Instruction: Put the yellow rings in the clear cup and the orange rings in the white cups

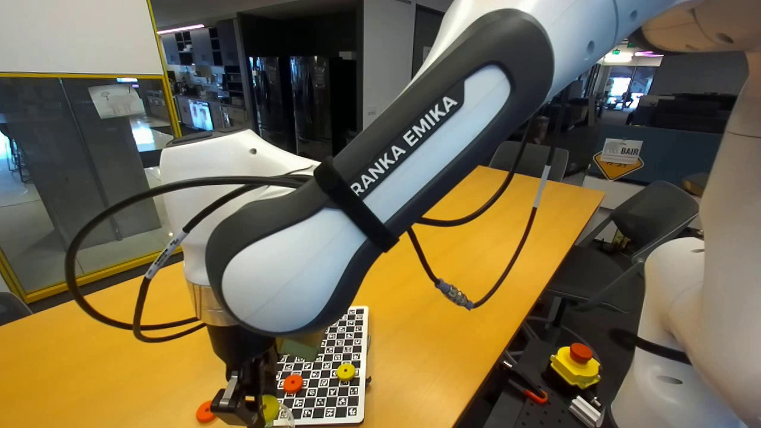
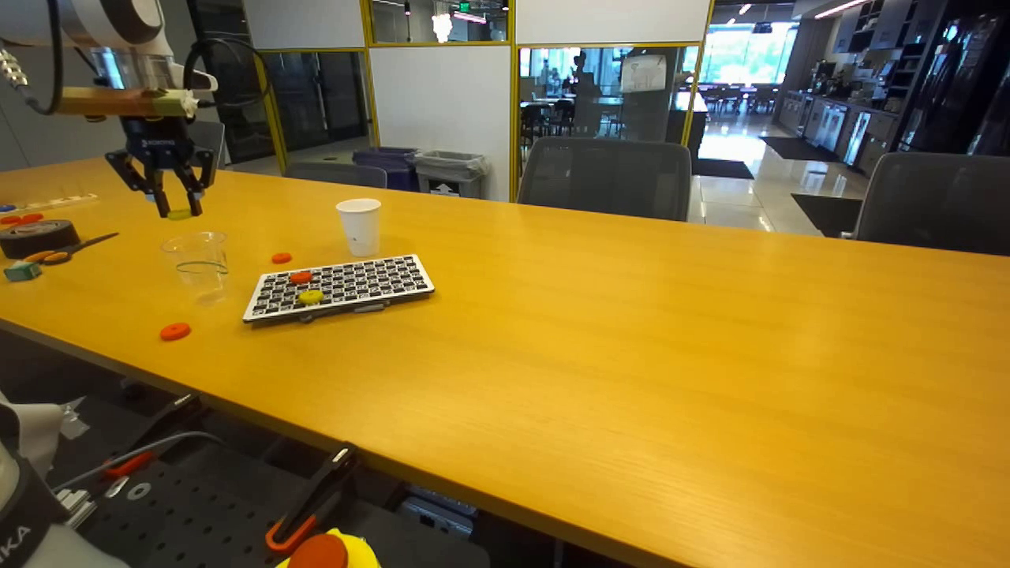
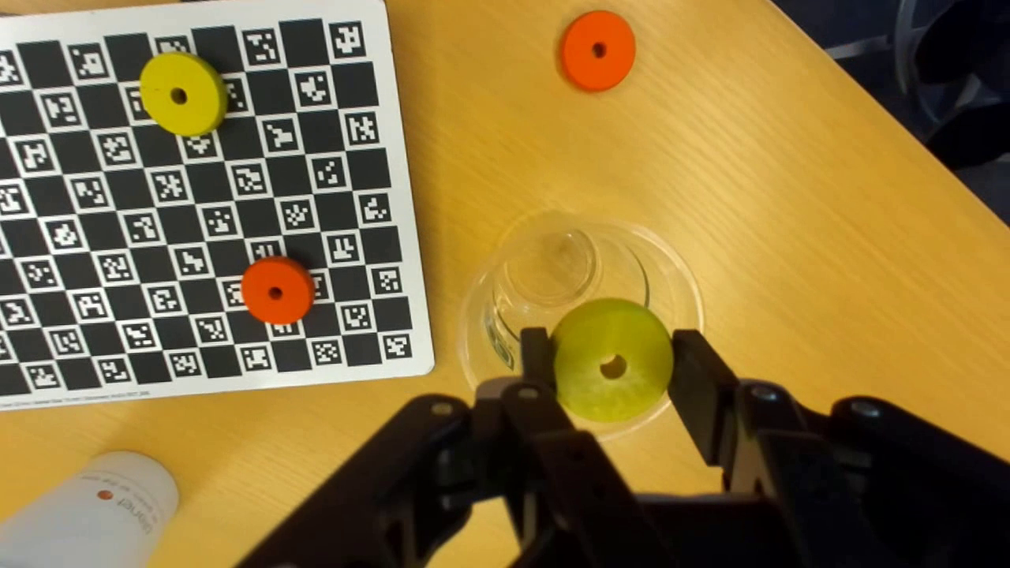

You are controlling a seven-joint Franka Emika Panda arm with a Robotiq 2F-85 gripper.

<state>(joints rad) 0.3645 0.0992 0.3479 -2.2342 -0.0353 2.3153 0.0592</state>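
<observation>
Gripper (image 2: pixel 180 207): was clenched on a yellow ring (image 3: pixel 607 338), its fingertips (image 3: pixel 536 355) against opposite edges, and pointed downward.
Held yellow ring: hung above the mouth of the clear cup (image 2: pixel 199 267), apart from the rim.
Clear cup: stood upright on the table (image 2: pixel 631 355), to the left of the checkered board (image 2: pixel 367 280) as seen in an exterior view.
Second yellow ring (image 2: pixel 311 297): lay flat on the board, left of its middle and by the near edge.
Board's orange ring (image 2: pixel 301 277): lay flat left of the middle too, farther back than that yellow one.
Far orange ring (image 2: pixel 282 258): lay on the table, just past the board's far left corner.
Near orange ring (image 2: pixel 175 331): lay on the table, nearer than the clear cup.
White cup (image 2: pixel 360 229): stood upright on the table beyond the board, right of the far orange ring.
Left end: a black tape roll (image 2: pixel 38 238), scissors (image 2: pixel 84 245) and a green block (image 2: pixel 22 271) lay near one another.
</observation>
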